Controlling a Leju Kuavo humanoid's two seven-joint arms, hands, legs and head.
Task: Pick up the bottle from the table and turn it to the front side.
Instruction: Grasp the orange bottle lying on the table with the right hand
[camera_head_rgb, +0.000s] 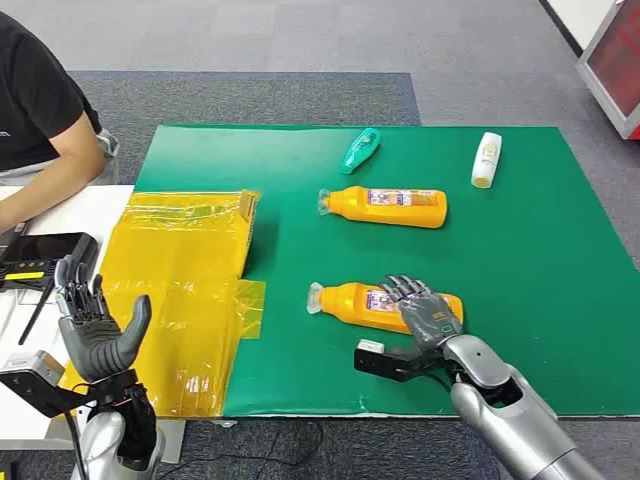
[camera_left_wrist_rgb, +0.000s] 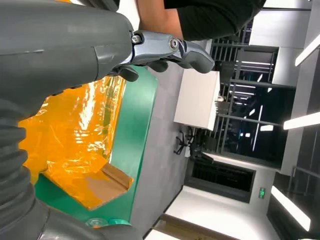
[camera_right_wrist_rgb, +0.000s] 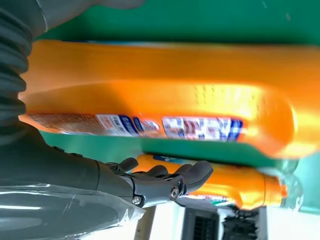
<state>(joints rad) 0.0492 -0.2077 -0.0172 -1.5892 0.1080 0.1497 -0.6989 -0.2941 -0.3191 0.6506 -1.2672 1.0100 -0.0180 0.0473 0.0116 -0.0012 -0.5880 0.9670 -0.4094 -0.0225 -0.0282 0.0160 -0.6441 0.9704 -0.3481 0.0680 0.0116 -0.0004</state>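
Hovering at the frame's lower left, the left hand (camera_head_rgb: 96, 335) spreads its fingers (camera_head_rgb: 75, 290), holding nothing. Lower centre, the near orange bottle (camera_head_rgb: 355, 303) lies flat on the green counter (camera_head_rgb: 543, 260), the right hand (camera_head_rgb: 423, 312) resting open-fingered on it.

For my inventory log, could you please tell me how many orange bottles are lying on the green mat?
2. The near orange bottle lies under the right hand; the far orange bottle lies mid-mat, beyond it. None seems hidden.
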